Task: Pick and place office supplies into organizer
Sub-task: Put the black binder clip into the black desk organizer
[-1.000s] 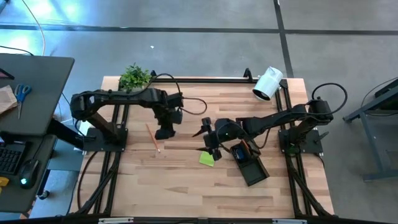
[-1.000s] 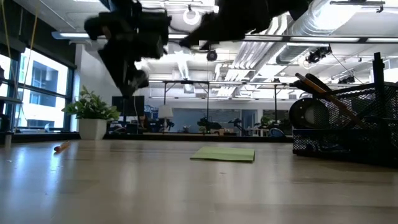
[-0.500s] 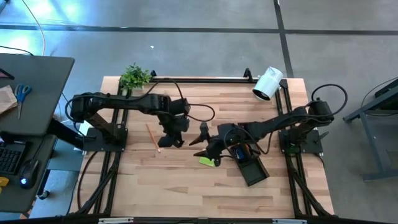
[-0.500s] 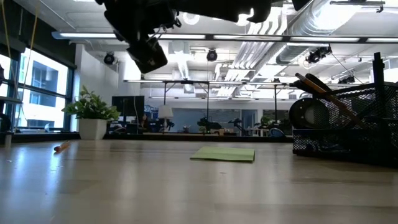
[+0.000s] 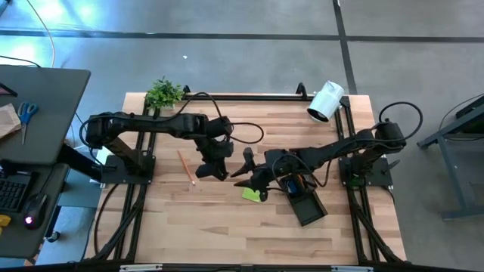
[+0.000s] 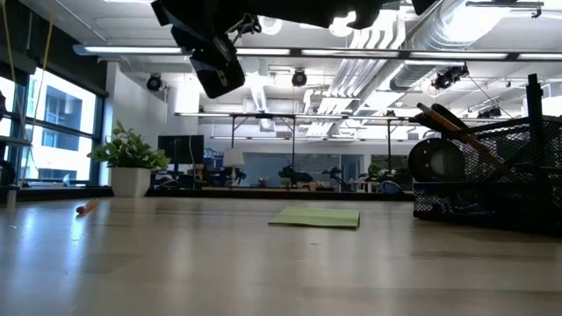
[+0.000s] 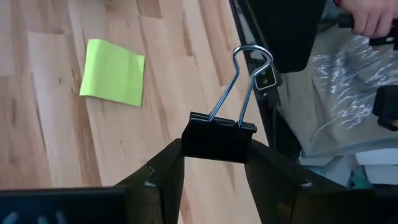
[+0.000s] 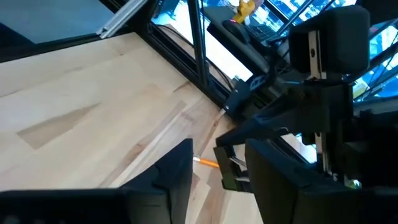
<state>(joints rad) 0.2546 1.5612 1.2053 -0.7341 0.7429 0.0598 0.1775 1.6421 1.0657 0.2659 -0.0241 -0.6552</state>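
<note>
- The left gripper hangs above the middle of the wooden table, its 2 fingers pinching the black body of a binder clip; the clip's wire handles stick out forward past the fingertips.
- In the high view the left gripper sits just beside the right gripper, the 2 near each other over the table's centre.
- The right gripper has its fingers parted with a narrow gap and nothing between them; in the right wrist view the left arm and the clip's wire loops show just ahead of that gap.
- The lime-green sticky-note pad lies flat on the table, under and just beside the right gripper, near the organizer's end; in the left wrist view the pad is on the boards well ahead of the held clip, apart from it.
- The orange pencil lies on the table to the left of the left gripper, near but not touching; in the low view only its end shows at the far left.
- The black mesh organizer stands on the right half of the table, just past the pad; in the low view its taller cup section holds dark pens leaning over the rim.
- A small potted plant stands at the table's far left corner and a white cylindrical container at the far right.
</note>
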